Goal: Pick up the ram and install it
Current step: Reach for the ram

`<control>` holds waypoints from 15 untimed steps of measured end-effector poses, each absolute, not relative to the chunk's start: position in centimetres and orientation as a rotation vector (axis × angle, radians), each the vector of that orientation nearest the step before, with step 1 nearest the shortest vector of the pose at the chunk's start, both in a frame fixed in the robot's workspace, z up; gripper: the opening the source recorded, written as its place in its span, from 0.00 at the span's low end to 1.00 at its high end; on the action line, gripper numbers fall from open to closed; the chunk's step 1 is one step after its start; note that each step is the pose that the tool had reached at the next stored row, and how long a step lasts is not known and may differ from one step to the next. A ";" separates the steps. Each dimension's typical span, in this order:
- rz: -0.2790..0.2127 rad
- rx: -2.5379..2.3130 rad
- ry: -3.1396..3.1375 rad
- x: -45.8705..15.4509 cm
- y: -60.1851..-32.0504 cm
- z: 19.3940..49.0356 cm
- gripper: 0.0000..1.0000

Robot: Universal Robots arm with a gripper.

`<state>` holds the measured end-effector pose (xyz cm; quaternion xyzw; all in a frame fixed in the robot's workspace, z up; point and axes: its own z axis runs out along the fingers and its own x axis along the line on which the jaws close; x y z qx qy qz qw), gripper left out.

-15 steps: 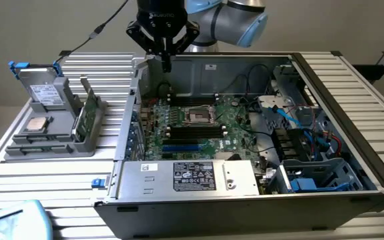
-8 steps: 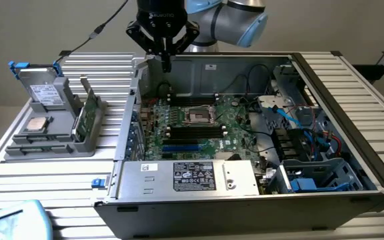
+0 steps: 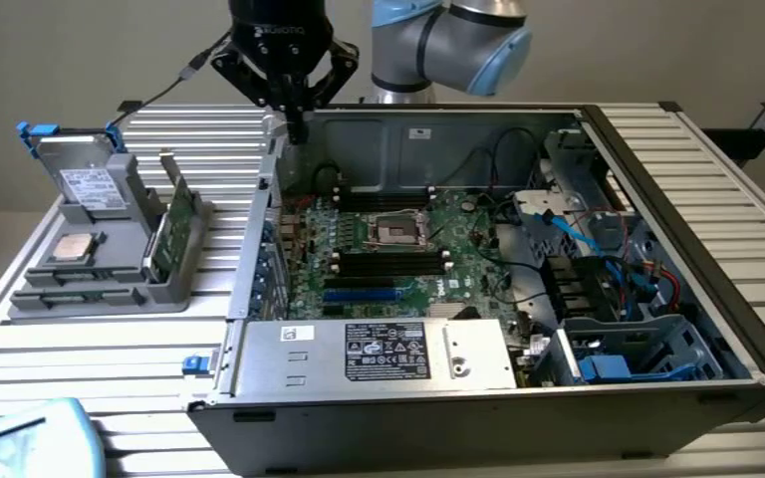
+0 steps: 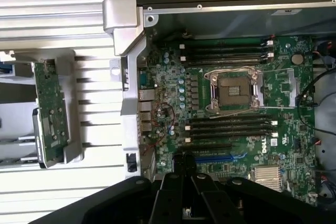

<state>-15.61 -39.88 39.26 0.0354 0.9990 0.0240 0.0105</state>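
Exterior view, one claw [image 3: 296,127] pressed together above one open computer case [image 3: 489,428], one motherboard [image 3: 469,234] inside

Grey arm [image 3: 416,40], blue joint caps [image 3: 505,58], black gripper [image 3: 296,127]

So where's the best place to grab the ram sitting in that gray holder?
Its top long edge, near the middle, from straight above: the ram seems to stand on edge in the gray holder, flat faces sideways, close beside the taller green card.
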 end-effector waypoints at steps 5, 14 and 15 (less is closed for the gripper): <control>0.075 0.110 3.118 -17.9 -39.9 39.3 0.11; 0.075 0.110 3.118 -22.0 -39.9 39.3 0.11; 0.075 0.111 3.118 -22.4 -39.9 39.2 0.11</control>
